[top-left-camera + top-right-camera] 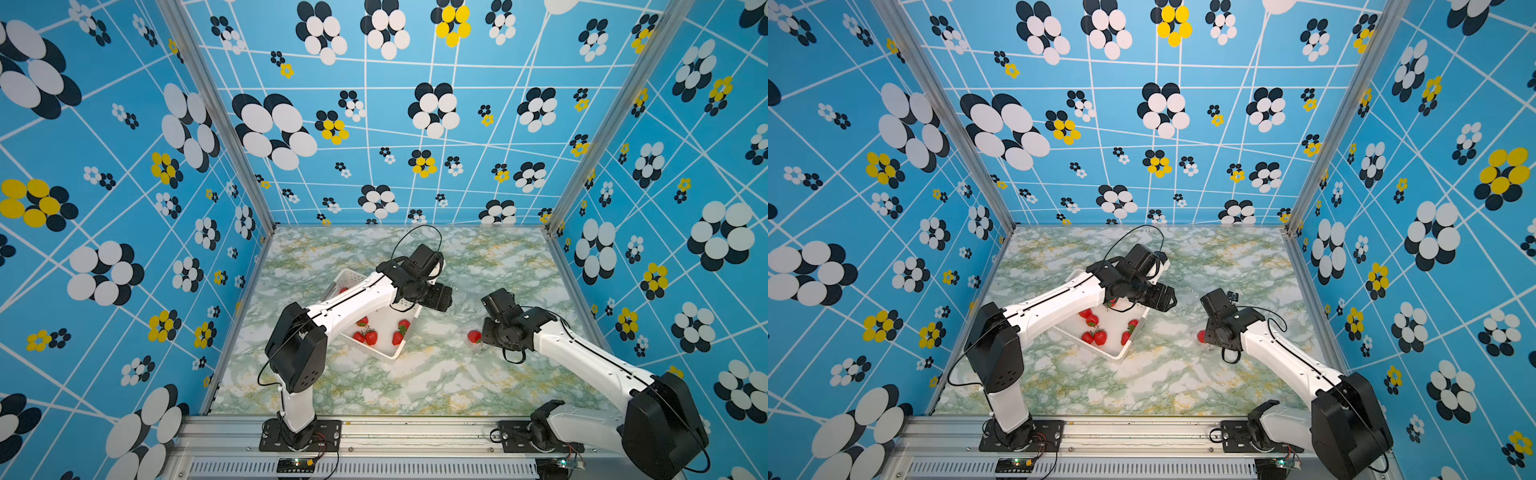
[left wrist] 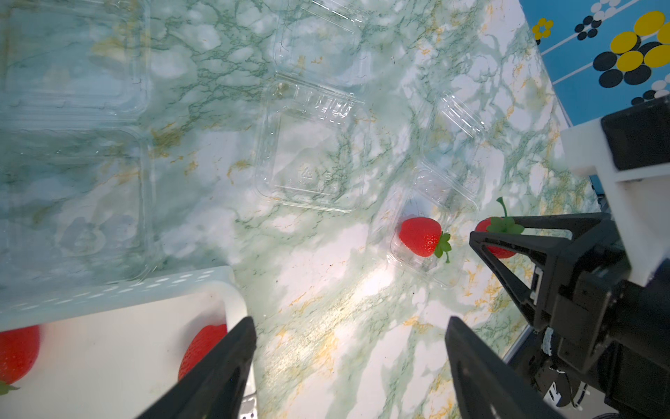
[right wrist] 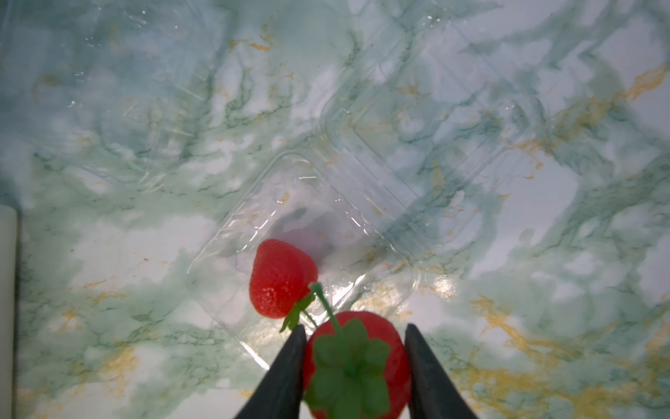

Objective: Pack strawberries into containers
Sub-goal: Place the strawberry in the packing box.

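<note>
Three clear containers lie open on the marbled bench [image 2: 319, 275]. We see the right pincer [image 3: 354, 328] clenched on a strawberry [image 3: 388, 330], one finger against each flank, with the green cap and stem turned toward the wrist camera. That fruit hangs at a corner of the nearest container [image 3: 326, 217]; we cannot tell whether it is over the rim or just outside it. A second strawberry [image 3: 281, 277] lies on its side inside this container, near the same corner, its cap pointing toward the pincer. The middle container [image 2: 308, 156] sits near the nearest one but apart from it. The third container [image 2: 72, 163], blurred in the left wrist view, lies beside the wall of the white basket [image 2: 145, 286]. The left pincer [image 2: 351, 321] is released, its fingers spread wide and gripping nothing, above the bench just beside a corner of the basket. In both top views several strawberries [image 1: 371, 337] rest on the basket floor, partly under the left arm.
</note>
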